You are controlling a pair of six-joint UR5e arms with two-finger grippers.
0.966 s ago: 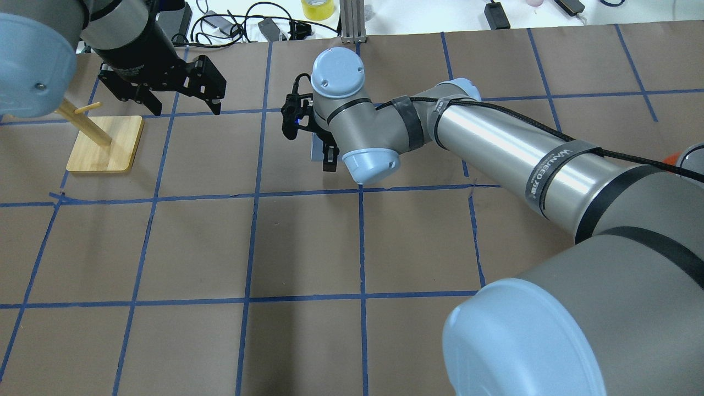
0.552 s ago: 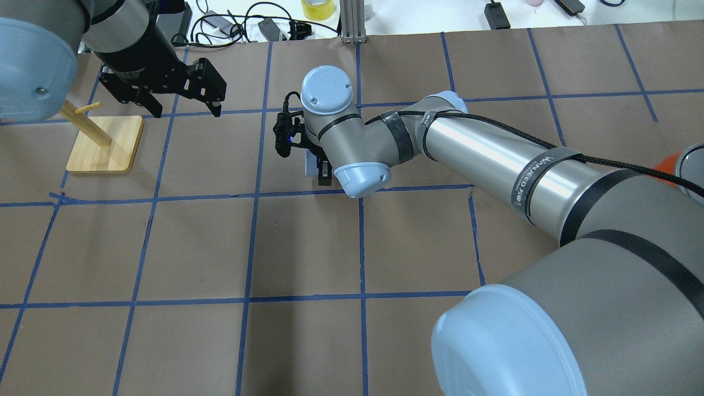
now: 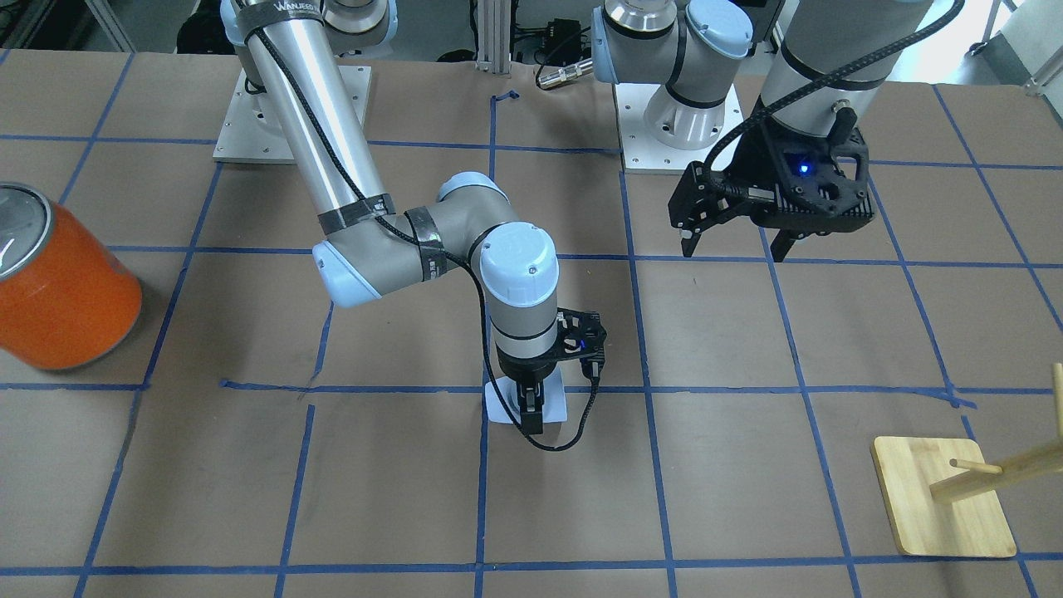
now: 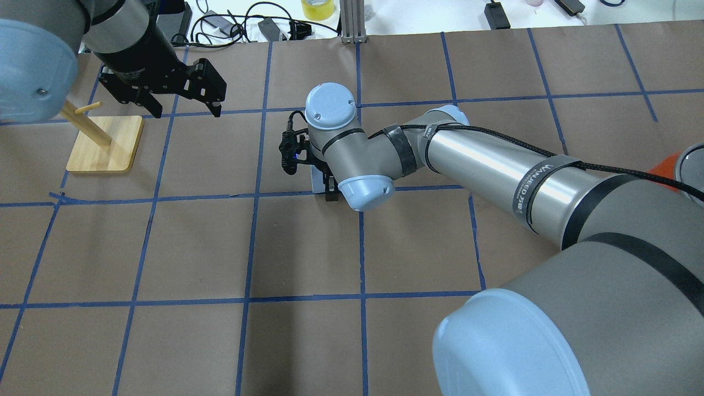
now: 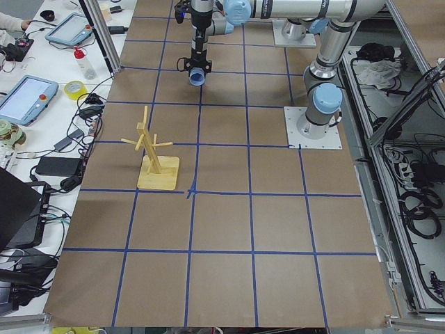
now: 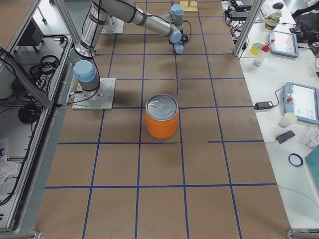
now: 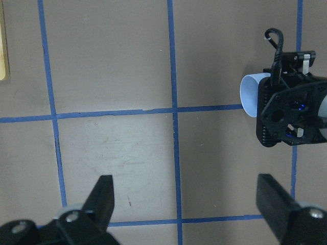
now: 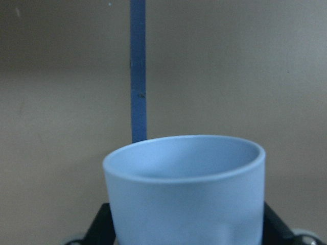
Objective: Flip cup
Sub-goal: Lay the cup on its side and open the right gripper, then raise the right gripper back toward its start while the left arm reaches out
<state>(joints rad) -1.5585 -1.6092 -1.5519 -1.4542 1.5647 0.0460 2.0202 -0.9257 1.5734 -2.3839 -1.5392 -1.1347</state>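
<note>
One cup only, pale blue-white and handleless, near the middle of the table. Between the two fingers of the right gripper, which points straight down, jaws opening around the cup's wall. In the right wrist view, round mouth turned toward the camera, blue inside in sight, one strip of blue tape running off behind it. From the front, wider end toward the peg stand's side, one dark finger across the wall. Low, right by a crossing of tape lines. Cannot tell whether touching the brown paper or just above it.

Two arms in all. Left gripper up off the table and well apart from the cup, its two fingers spread wide, with only paper and tape below them in the left wrist view.

One orange can, upright, silver top, large beside the cup. Stands toward the robot's right end of the table, well apart from both grippers.

One wooden peg stand, flat square base on the paper, thin post with short pegs branching off. Pegs too small to count with any certainty. Placed toward the robot's left end, near the left gripper but not touching it, well apart from the cup.
</note>
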